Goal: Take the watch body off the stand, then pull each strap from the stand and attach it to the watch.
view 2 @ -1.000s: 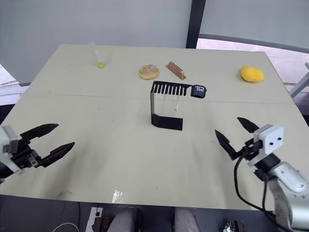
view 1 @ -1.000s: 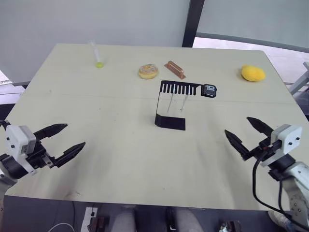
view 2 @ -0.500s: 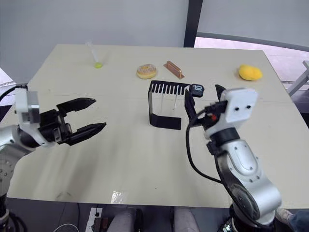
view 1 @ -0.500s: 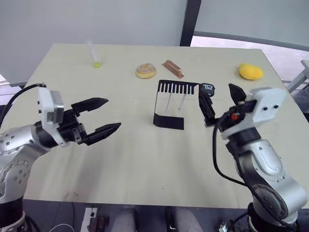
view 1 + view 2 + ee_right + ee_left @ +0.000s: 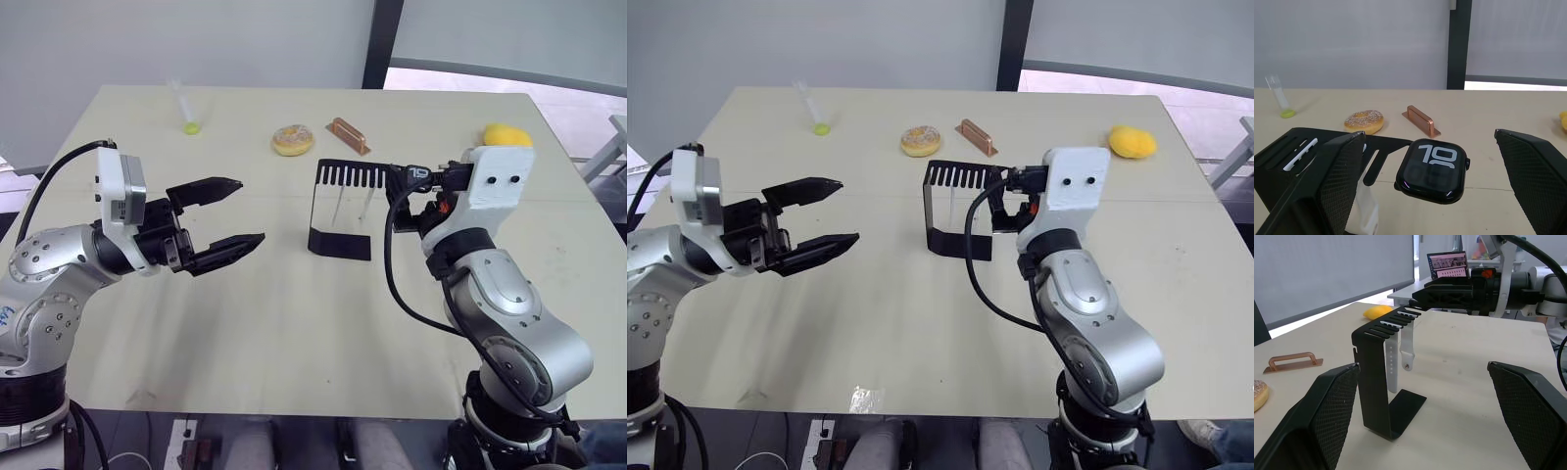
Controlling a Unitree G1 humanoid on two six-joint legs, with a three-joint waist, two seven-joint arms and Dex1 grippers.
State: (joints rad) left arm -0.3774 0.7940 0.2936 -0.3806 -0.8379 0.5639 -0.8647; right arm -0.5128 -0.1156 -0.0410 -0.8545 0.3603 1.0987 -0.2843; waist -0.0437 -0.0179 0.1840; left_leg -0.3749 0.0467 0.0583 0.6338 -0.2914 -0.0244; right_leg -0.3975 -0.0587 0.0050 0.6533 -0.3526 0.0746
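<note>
- Watch body [image 5: 1432,171] sits on the end of the stand [image 5: 342,211] top plate, the end toward robot's right; screen toward robot, white digits readable in right wrist view.
- R gripper [image 5: 1430,161] is right at it: fingers spread apart, one each side of the case, not touching, nothing grasped. Case lies between the pads and straight ahead along finger axis.
- Key relation: R arm much nearer than L; watch faces robot, fingers bracket its two side edges. My read: next move = close on the case sides, then lift/slide it off the plate end, away from the comb slots.
- L gripper [image 5: 227,212] also spread wide, empty, hovering well left of stand, pointing at it; not near the watch.
- Straps [image 5: 1399,353]: two white bands hanging from comb slots under the top plate, long axis vertical, side by side, untouched.
- Stand upright on table [image 5: 294,323], base flat.
- Risk guess: stand is light, could tip or drag if the case is pulled sideways.
- Step judged: pre-grasp on watch, first step not yet done.
</note>
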